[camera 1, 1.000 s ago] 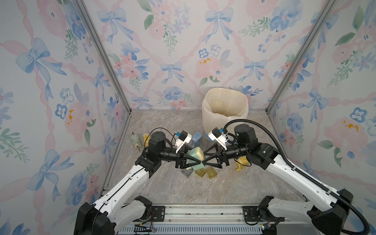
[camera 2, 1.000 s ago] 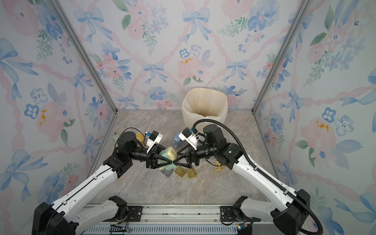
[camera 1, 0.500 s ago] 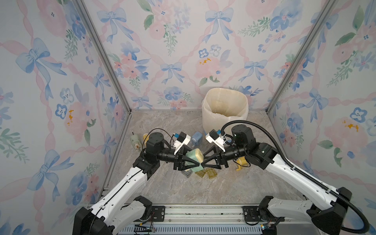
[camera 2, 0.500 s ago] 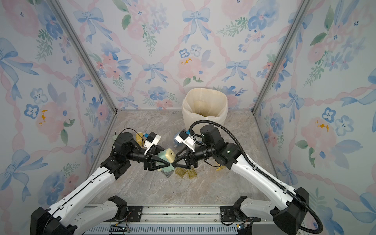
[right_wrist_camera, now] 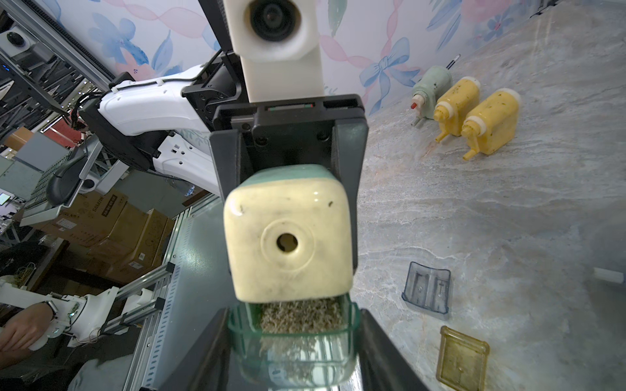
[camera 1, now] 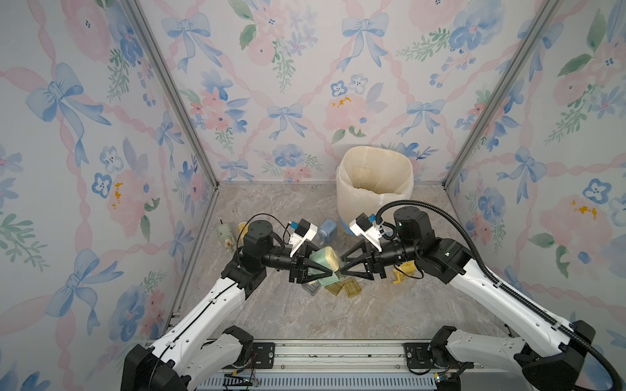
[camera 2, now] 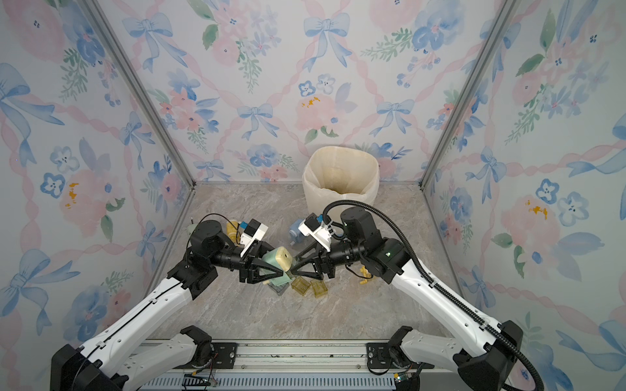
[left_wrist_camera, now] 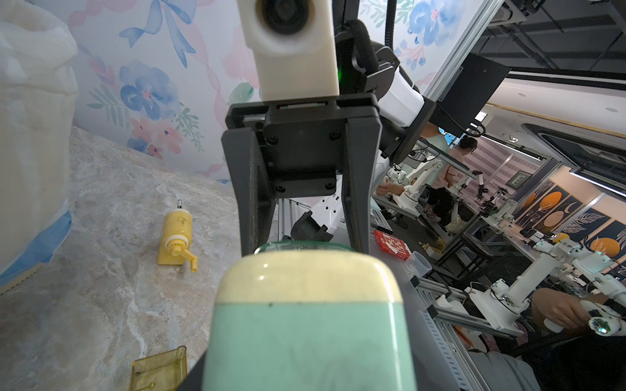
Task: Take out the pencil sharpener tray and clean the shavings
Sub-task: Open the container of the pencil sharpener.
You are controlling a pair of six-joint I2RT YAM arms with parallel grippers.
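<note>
Green-and-cream pencil sharpener fills the centre, its cream face with the pencil hole toward the camera. The left gripper clamps its two sides. Clear tray sticks partway out of the sharpener's base, packed with brownish shavings. The right gripper has a finger on each side of the tray and seems to press both walls, though contact is blurred this close. On the marble table a blue-grey tray lies near a yellow tray, not touching. Farther off, a yellow sharpener, a second yellow sharpener and a pale green sharpener lie side by side.
</note>
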